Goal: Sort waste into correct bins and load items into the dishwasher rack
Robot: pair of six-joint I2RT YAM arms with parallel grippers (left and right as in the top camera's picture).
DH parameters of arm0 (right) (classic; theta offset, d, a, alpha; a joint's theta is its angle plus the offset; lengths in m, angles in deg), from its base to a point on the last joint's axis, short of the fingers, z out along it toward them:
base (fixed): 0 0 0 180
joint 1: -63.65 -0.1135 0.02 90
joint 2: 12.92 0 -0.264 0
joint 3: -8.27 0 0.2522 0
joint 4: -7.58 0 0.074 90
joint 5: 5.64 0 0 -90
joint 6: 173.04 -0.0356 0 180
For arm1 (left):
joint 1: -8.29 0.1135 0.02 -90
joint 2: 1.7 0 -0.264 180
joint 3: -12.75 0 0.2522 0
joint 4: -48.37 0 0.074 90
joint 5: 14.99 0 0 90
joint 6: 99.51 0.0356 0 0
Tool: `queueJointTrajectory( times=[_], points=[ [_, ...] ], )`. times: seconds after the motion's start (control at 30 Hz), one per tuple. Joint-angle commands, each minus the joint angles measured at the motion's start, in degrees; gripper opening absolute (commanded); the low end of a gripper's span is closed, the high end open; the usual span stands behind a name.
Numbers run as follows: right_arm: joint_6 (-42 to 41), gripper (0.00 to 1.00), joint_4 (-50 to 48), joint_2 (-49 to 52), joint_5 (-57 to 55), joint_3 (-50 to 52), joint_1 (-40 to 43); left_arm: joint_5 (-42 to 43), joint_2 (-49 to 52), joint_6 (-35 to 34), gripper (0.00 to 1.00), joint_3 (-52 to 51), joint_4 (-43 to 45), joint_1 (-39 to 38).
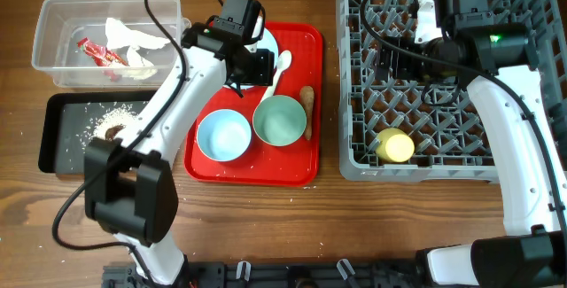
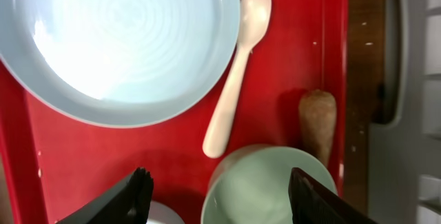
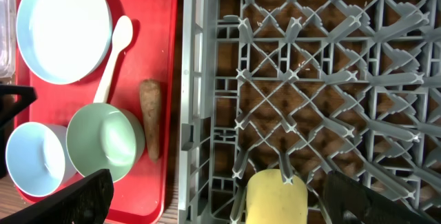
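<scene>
White plastic spoon (image 2: pixel 238 72) lies on red tray (image 2: pixel 172 141) between pale blue plate (image 2: pixel 117 38) and pale green bowl (image 2: pixel 269 189), brown carrot-shaped piece (image 2: pixel 318 124) beside bowl. Left end effector (image 2: pixel 220 195) spread wide above them, empty. Right end effector (image 3: pixel 220 198) wide over dishwasher rack (image 3: pixel 310 79), yellow cup (image 3: pixel 277 196) in it

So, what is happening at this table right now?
The left gripper hovers open over the flat red tray, which holds a pale blue round plate, a white plastic spoon, a pale blue bowl, a pale green bowl and a brown carrot-shaped food piece. The right gripper hangs open and empty above the grey pegged dishwasher rack, where a small yellow cup already lies.
</scene>
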Motion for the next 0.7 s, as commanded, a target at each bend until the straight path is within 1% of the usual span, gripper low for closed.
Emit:
queueJointTrajectory(
  times=[0.0, 0.03, 0.07, 0.1, 0.13, 0.37, 0.4, 0.47, 0.53, 0.6, 0.63, 0.67],
  points=[
    [0.6, 0.99, -0.4, 0.2, 1.0, -0.3, 0.0, -1.2, 2.9, 9.0, 0.66, 0.6, 2.7, -0.5],
    [0.6, 0.99, -0.5, 0.2, 1.0, -0.3, 0.0, -1.3, 3.8, 12.7, 0.66, 0.6, 4.0, -0.6],
    [0.5, 1.0, -0.5, 0.2, 1.0, -0.3, 0.0, -1.5, 4.8, 14.9, 0.66, 0.6, 5.2, -0.6],
    [0.6, 0.99, -0.5, 0.2, 1.0, -0.3, 0.0, -2.3, 5.5, 15.0, 0.66, 0.6, 6.3, -0.6],
    [0.6, 1.0, -0.5, 0.2, 1.0, -0.3, 0.0, -2.7, 5.7, 15.0, 0.63, 0.6, 7.0, -0.6],
    [0.5, 0.99, -1.3, 0.2, 1.0, -0.3, 0.0, -2.7, 5.7, 15.7, 0.65, 0.6, 8.5, -0.5],
    [0.5, 0.99, -2.3, 0.2, 2.6, -0.3, -0.1, -2.9, 5.7, 11.4, 0.65, 0.7, 9.0, 0.2],
    [-0.6, 1.0, -5.2, 0.6, 7.3, -0.3, -0.5, -1.9, 5.7, 7.6, 0.66, 2.6, 7.8, 2.1],
    [-3.3, 0.99, -7.5, 1.4, 8.1, -0.3, -1.6, -1.8, 5.7, 6.8, 0.66, 3.9, 6.4, 3.0],
    [-3.6, 0.99, -9.0, 2.7, 8.1, -0.3, -3.6, -1.7, 5.7, 5.2, 0.66, 4.0, 5.8, 3.1],
    [-5.4, 0.99, -10.0, 4.0, 8.1, -0.3, -5.0, -1.8, 5.7, 5.3, 0.65, 4.0, 5.3, 3.1],
    [-7.3, 0.98, -11.2, 5.1, 8.1, -0.3, -6.0, -1.8, 5.7, 4.8, 0.6, 4.0, 4.7, 3.1]
  ],
)
